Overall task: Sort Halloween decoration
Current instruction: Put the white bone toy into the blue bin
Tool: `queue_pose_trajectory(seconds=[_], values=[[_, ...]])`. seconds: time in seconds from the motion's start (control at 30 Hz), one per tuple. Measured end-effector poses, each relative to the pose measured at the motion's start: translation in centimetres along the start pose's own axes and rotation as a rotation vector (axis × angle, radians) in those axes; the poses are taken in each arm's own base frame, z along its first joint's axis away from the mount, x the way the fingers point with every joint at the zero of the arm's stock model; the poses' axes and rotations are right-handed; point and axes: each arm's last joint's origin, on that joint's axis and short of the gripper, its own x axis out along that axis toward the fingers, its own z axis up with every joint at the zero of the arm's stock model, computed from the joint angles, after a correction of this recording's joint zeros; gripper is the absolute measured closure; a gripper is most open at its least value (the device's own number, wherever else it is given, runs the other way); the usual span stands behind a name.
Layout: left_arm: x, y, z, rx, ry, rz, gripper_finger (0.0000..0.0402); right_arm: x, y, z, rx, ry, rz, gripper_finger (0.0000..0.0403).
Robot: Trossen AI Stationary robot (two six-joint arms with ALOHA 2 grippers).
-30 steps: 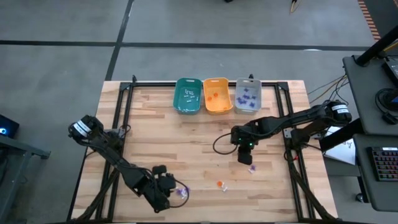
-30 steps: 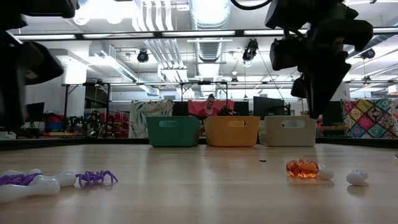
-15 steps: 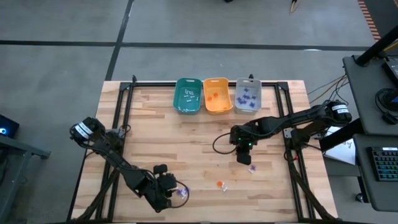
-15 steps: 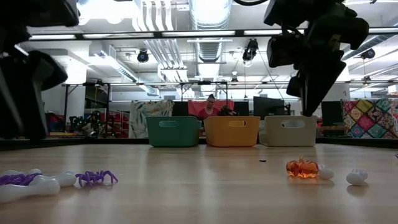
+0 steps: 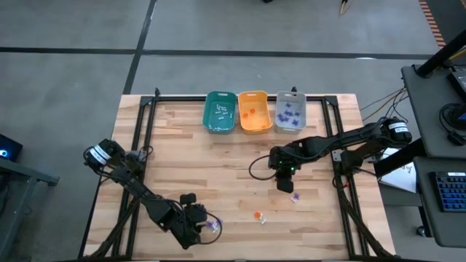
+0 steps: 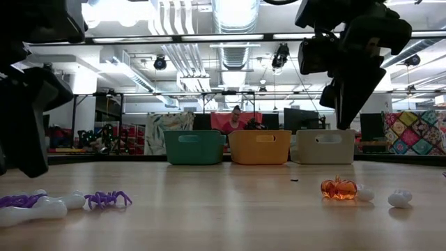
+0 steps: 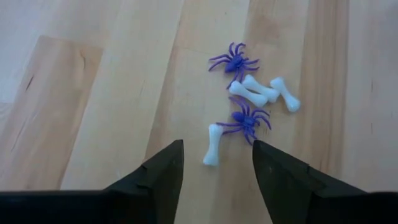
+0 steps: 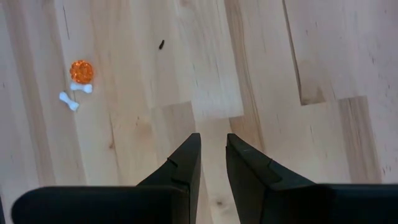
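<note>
Pale tabletop at lower left: the left hand gapes empty above tangled spiders and bones; closing here could snag both kinds.

No legible text

No word, label, brand, number or sign can be read in any view; nothing printed can be made out on the surfaces that are shown.

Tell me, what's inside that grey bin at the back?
From above, the grey bin holds several small purple trinkets on its floor. Their exact shapes are too small to tell, and from table height its wall hides them.
</note>
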Motion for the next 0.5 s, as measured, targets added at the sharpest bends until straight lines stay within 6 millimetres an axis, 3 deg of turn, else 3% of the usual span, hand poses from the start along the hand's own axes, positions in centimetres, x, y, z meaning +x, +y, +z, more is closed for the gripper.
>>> queue_pose_trajectory(seconds=[0.5], values=[[1.1, 0.5, -0.9, 0.003, -0.002, 0.008, 0.0238, 0.0, -0.1, 0.1, -0.002, -0.012, -0.026, 0.0337]])
